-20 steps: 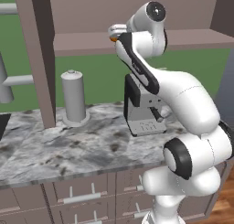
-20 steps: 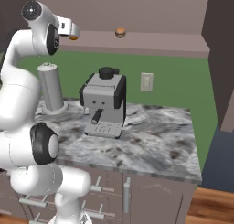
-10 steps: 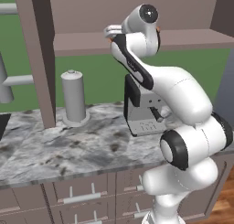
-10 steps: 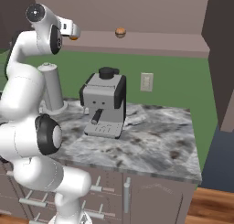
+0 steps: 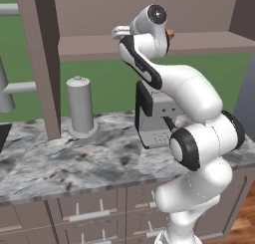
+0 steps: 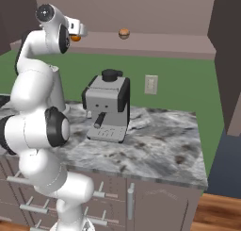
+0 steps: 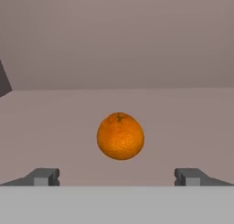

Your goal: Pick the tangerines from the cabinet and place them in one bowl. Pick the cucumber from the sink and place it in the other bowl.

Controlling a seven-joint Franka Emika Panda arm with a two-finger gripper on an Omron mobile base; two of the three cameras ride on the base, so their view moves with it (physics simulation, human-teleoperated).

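Note:
A bright orange tangerine (image 7: 120, 136) sits on the flat shelf of the mauve-brown cabinet (image 7: 55, 122), straight ahead of my gripper (image 7: 116, 177). The jaws stand open, wider than the fruit, and do not touch it. From the right base view my gripper (image 6: 78, 29) reaches over the shelf edge at the cabinet (image 6: 164, 44), with the orange tangerine (image 6: 75, 37) just beneath it. The duller tan-brown tangerine (image 6: 124, 33) lies further right on the same shelf. The bowls and the cucumber are out of view.
A grey coffee machine (image 6: 107, 107) stands on the marbled counter (image 6: 160, 145) under the shelf. A tall grey canister (image 5: 80, 106) stands beside the cabinet's side panel (image 5: 45, 63). Drawers with metal handles (image 5: 87, 215) run below.
The arm has swung its elbow and lifted a little, bringing the hand slightly closer to the orange tangerine. The jaws stayed open and both tangerines stayed put.

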